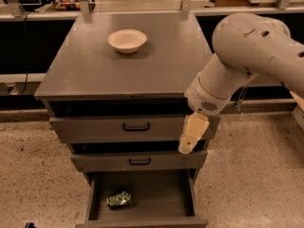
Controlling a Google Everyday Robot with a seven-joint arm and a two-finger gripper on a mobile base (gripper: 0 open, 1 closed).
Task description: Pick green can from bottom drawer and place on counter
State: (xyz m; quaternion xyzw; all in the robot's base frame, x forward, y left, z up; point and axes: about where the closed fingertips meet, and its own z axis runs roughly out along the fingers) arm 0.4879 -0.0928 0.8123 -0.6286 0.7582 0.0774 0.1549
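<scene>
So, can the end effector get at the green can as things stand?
Probably yes: the bottom drawer stands open, the green can lies uncovered at its left, and the end effector hangs above its right side.

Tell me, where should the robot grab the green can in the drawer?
Probably across its round middle, coming straight down from above. The green can seems to lie on its side on the floor of the open bottom drawer, whose walls block sideways reaches. The hand hangs up and right of it, by the middle drawer.
</scene>
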